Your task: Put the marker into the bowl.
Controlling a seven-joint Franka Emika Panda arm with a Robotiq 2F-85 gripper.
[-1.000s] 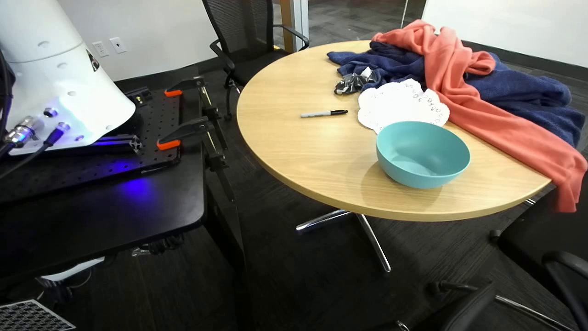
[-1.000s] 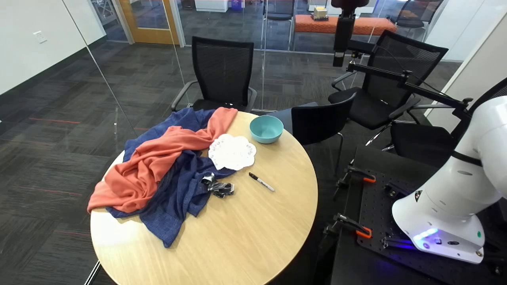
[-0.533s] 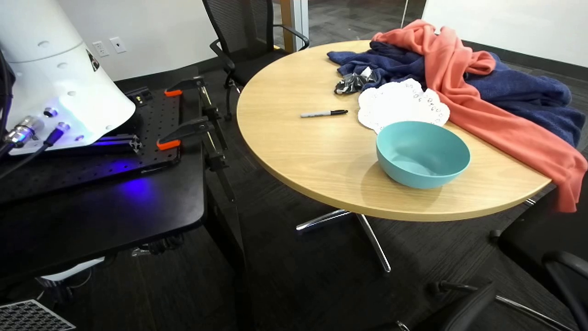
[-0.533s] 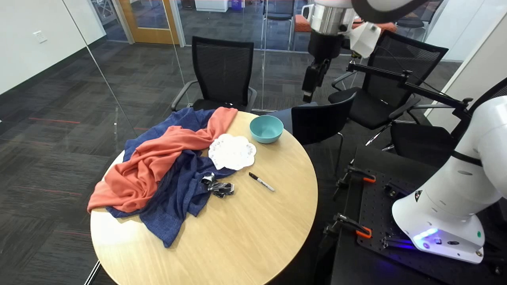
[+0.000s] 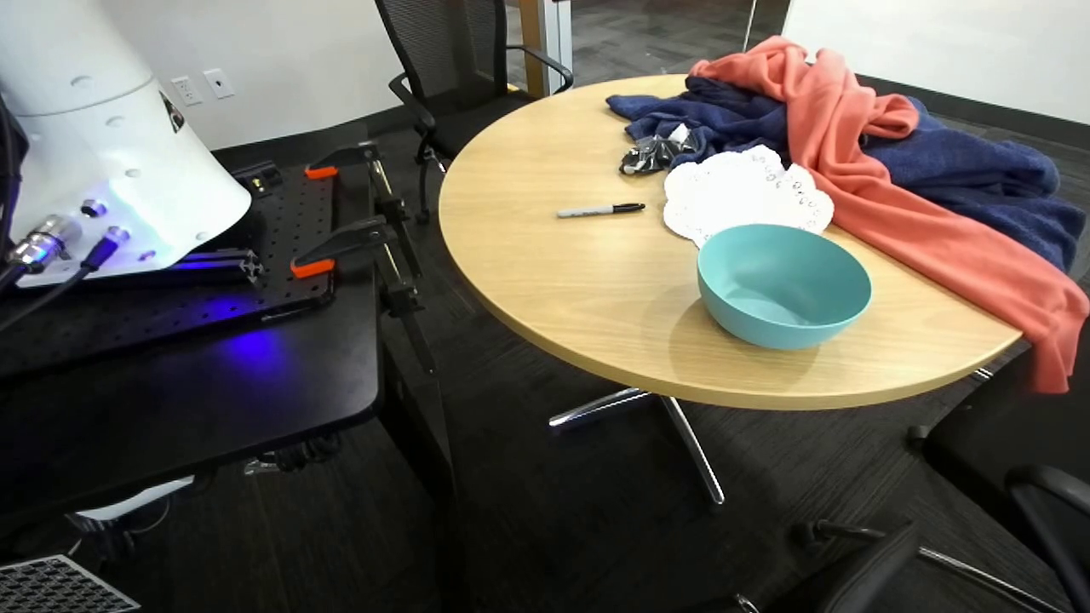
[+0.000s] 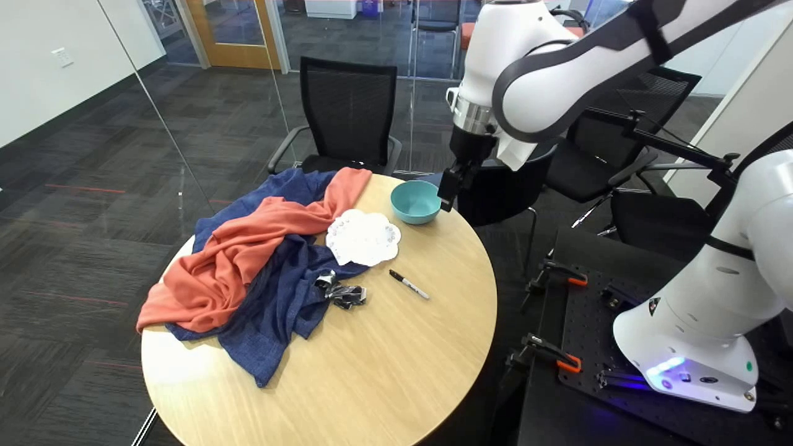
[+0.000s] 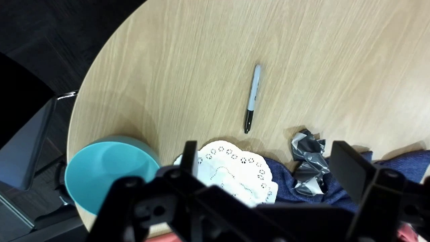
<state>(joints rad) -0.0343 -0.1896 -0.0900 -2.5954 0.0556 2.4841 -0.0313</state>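
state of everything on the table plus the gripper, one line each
Gripper: open, holding nothing
Marker: capped, lying flat
Bowl: upright, nothing visible inside
Doily: spread out
Black plastic wrapper: crumpled
Navy cloth: rumpled, partly covered
Coral cloth: rumpled, lying over the navy cloth

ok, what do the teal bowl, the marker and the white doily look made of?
Teal bowl: probably plastic, matte; smooth, evenly colored wall with soft shading. Ceramic isn't ruled out.
Marker: likely plastic; smooth, opaque grey and black surfaces, gloss unclear.
White doily: looks like thin paper, matte; scalloped edge, lace-like perforated pattern.
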